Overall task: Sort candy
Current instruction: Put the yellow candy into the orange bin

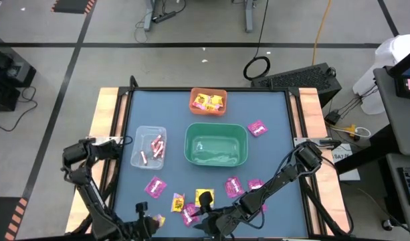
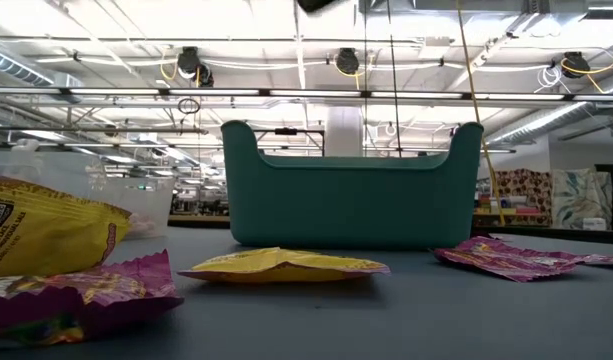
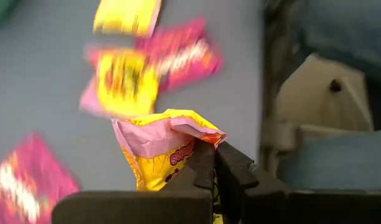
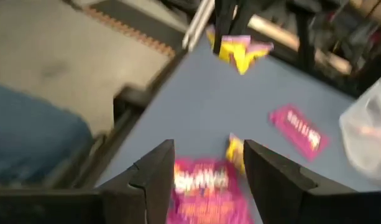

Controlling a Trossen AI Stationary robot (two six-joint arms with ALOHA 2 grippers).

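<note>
Because the sorting seems to work by kind, the blue-grey tabletop carries three bins: a deep teal-green plastic tub in the middle, a clear plastic box already holding thin pink-white sticks, and a small orange tray with yellow and pink packets. Loose candy lies along the near edge. The left tool is clamped on a crumpled yellow-and-pink packet at the near-left edge, seemingly for lifting. The right tool hangs with fingers apart over a magenta packet.

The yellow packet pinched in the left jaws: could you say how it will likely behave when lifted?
Probably floppy: the yellow packet crumples and folds above the shut left gripper. Likely light, since a thin corner pinch holds it.
</note>
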